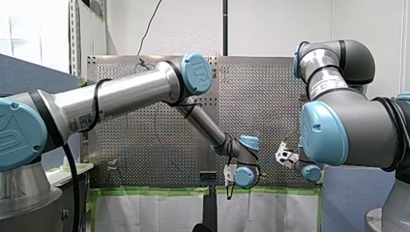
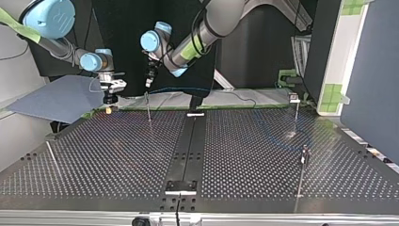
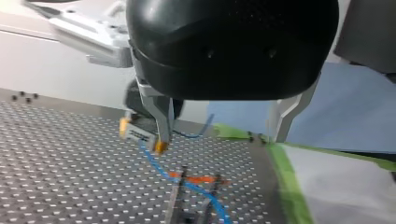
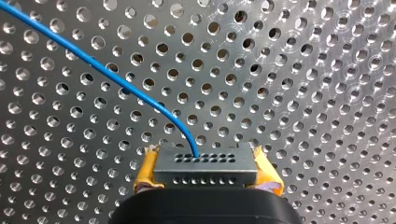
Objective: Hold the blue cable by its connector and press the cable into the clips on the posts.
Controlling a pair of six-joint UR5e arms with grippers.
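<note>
Blue cable (image 4: 116, 81) held at its connector (image 4: 205, 163), over the perforated table (image 4: 317, 93).
My right gripper (image 4: 207, 173): yellow pads (image 4: 144, 175) clamped on the grey connector, which has rows of small holes; thin cable arcs away and crosses an orange clip (image 3: 198, 179) at 2 posts (image 3: 173, 198). My left gripper (image 3: 223, 135): fingers apart.

Green tape (image 3: 284, 179) edges the perforated table (image 2: 117, 155) beside a grey-blue sheet (image 2: 56, 96).

The perforated table (image 2: 117, 155) is viewed from behind the arms in the front view, from across it in the top view; the connector (image 4: 205, 168) is caught close only by the right wrist view.
</note>
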